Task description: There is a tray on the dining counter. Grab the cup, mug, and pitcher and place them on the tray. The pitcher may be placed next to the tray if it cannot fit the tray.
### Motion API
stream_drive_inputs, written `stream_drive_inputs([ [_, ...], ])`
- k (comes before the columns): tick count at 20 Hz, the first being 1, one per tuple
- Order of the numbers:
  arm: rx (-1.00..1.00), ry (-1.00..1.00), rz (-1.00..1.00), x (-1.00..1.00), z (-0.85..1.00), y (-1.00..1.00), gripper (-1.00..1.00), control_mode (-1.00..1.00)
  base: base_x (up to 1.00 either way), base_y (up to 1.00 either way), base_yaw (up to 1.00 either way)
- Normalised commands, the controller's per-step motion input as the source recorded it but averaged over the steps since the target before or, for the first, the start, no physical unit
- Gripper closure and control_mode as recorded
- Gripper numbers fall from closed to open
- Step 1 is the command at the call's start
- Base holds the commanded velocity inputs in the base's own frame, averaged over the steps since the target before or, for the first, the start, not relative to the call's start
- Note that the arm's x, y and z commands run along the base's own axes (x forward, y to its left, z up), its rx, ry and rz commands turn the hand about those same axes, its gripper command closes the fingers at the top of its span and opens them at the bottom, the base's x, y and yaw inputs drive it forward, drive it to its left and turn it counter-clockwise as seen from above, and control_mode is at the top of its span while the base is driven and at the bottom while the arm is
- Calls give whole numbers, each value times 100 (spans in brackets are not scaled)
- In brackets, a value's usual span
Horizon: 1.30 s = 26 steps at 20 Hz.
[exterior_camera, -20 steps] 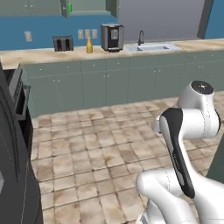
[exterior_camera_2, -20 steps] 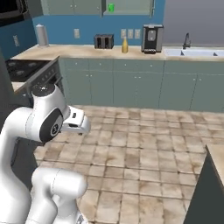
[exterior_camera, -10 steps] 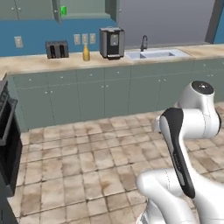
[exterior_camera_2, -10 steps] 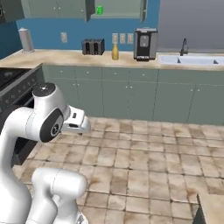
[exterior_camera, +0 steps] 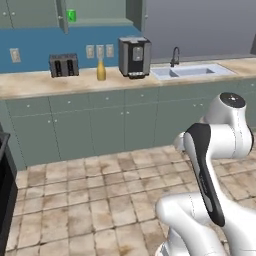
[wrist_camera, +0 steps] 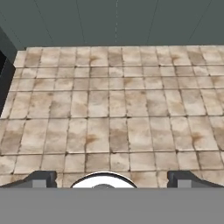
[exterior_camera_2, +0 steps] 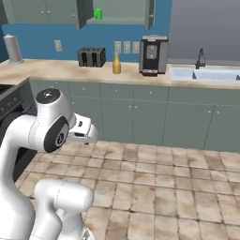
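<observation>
Mug [exterior_camera: 71, 15]: a bright green shape is being glimpsed in the upper left of the left base view, on a shelf of the open wall cabinet [exterior_camera: 100, 12]; the mug is the likeliest reading, though it is too small for certainty.
Toaster [exterior_camera: 63, 65]: being shown further right, on the back counter [exterior_camera: 45, 85], well left of centre.
Pitcher [exterior_camera: 101, 70]: an amber bottle shape is being seen just right of the toaster, beside the coffee machine [exterior_camera: 134, 56], upper centre.
Sink [exterior_camera: 192, 71]: being framed at upper right.
Gripper [wrist_camera: 111, 180]: being carried folded in over the floor tiles [wrist_camera: 109, 113], jaws spread wide and nothing being grasped.
Step in hand: the base is judged to be travelling toward the back counter.
Doing it well: the arm is best kept tucked while driving, and the base stopped squarely before the pitcher, close enough that the reach is not being strained.
Tray, cup: no place can be given.
</observation>
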Motion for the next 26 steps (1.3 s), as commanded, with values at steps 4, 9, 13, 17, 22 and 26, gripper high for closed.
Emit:
stream_drive_inputs([
  [4, 0, 0, 0, 0, 0, 0, -100, 100, 100, 0, 10],
  [9, 0, 0, 0, 0, 0, 0, -100, 100, 100, 0, 11],
  [13, 0, 0, 0, 0, 0, 0, -100, 100, 100, 0, 11],
  [17, 0, 0, 0, 0, 0, 0, -100, 100, 100, 0, 8],
  [22, 0, 0, 0, 0, 0, 0, -100, 100, 100, 0, 5],
  [26, 0, 0, 0, 0, 0, 0, -100, 100, 100, 2, 3],
])
